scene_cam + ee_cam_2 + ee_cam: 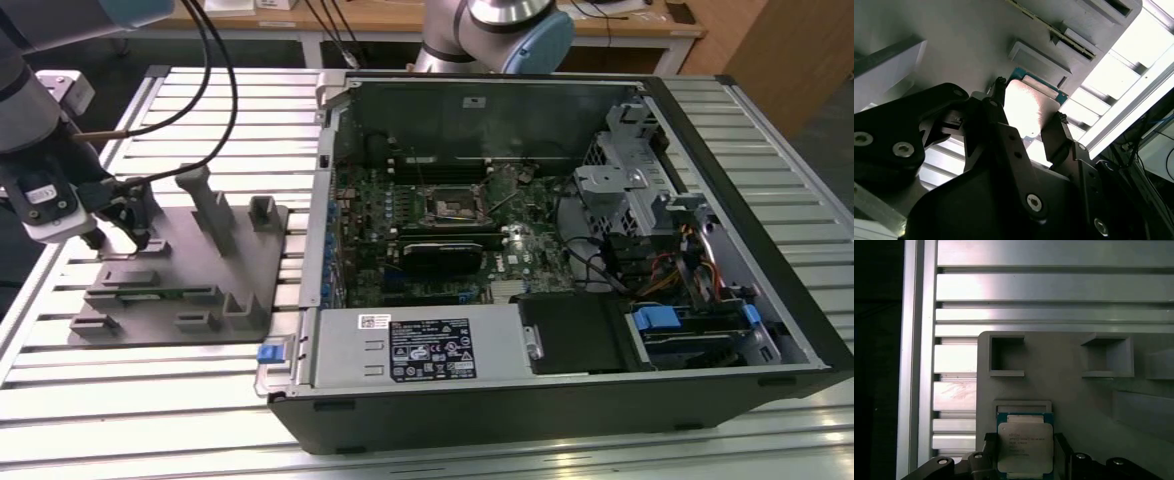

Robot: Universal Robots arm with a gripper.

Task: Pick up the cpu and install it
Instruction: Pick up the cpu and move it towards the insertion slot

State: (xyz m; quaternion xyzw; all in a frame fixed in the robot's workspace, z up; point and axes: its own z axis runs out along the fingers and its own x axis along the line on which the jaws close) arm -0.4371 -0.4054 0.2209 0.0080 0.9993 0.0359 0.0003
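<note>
One cpu (1025, 446) is clamped by its edges between the two fingers (1055, 136) of the one gripper (115, 238), over one grey fixture plate (180, 255). This is seen at nine o'clock in the exterior view, and one opened computer case (781, 270) is seen at three o'clock.

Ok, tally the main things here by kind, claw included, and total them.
cpu: 1
fixture: 1
PC case: 1
claw: 1
Total: 4
</note>
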